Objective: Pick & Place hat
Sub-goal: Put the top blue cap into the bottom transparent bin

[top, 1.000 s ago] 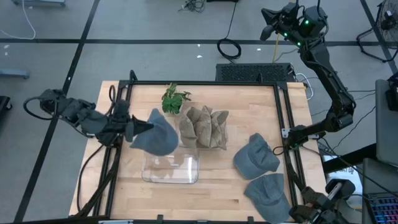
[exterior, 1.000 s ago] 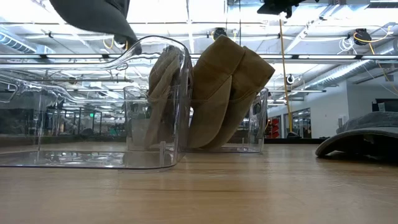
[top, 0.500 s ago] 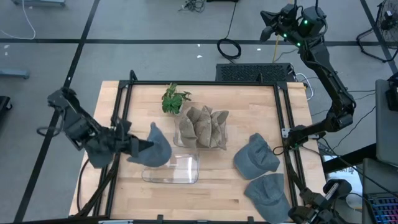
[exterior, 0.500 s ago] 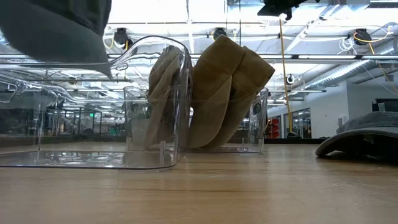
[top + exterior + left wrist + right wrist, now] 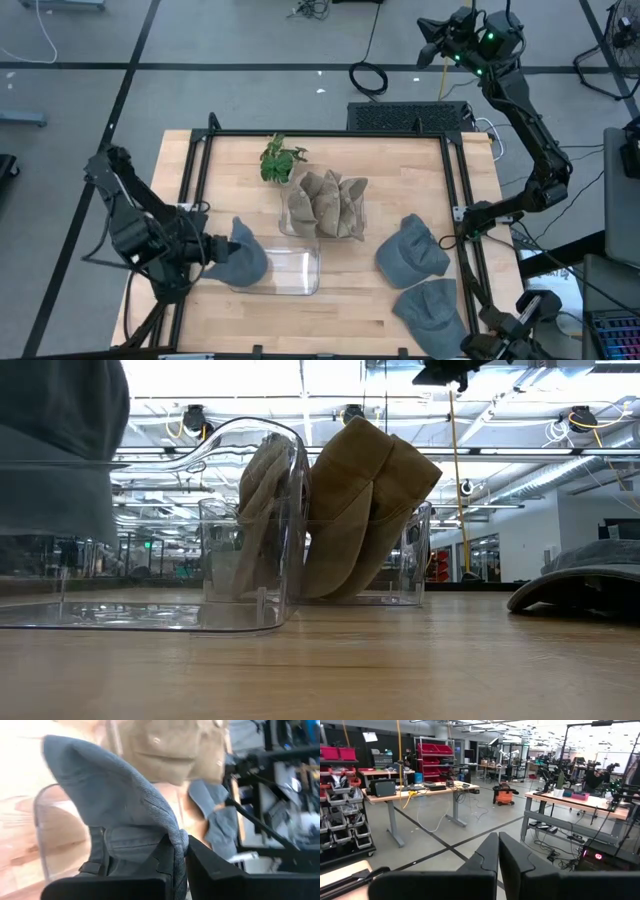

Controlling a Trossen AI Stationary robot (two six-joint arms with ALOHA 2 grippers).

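Grey fabric hat (image 5: pixel 243 263), a soft cap with a stitched brim, hangs pinched in the left end effector (image 5: pixel 222 247), whose two dark fingers are clamped together on a fold of its cloth, as the left wrist view shows with the fabric (image 5: pixel 120 820) bunched right at the fingertips. The hat droops from that end effector over the near left end of the clear plastic rectangular bin (image 5: pixel 285 272), which sits directly beside and just beyond the fingers on the light wooden desk (image 5: pixel 350 300); in the low view the grey cloth (image 5: pixel 60 440) fills the upper left corner, hanging inside or just behind the clear bin's curved wall (image 5: pixel 250 530), and whether it touches the bin floor cannot be told. Farther out from the left end effector, past the clear bin, stands a second clear plastic bin (image 5: pixel 325 207) packed with upright tan hats (image 5: pixel 365 510). A small green leafy plant (image 5: pixel 279 158) lies on the desk just beside that bin. Well apart from the left end effector, on the far side of both bins, two more grey fabric hats lie flat on the desk, one (image 5: pixel 410 250) nearer the tan hats and one (image 5: pixel 432 312) at the desk's corner. The right end effector (image 5: pixel 432 40) is raised high off the desk, far from everything on it, its fingers (image 5: pixel 485 862) pressed together on nothing.
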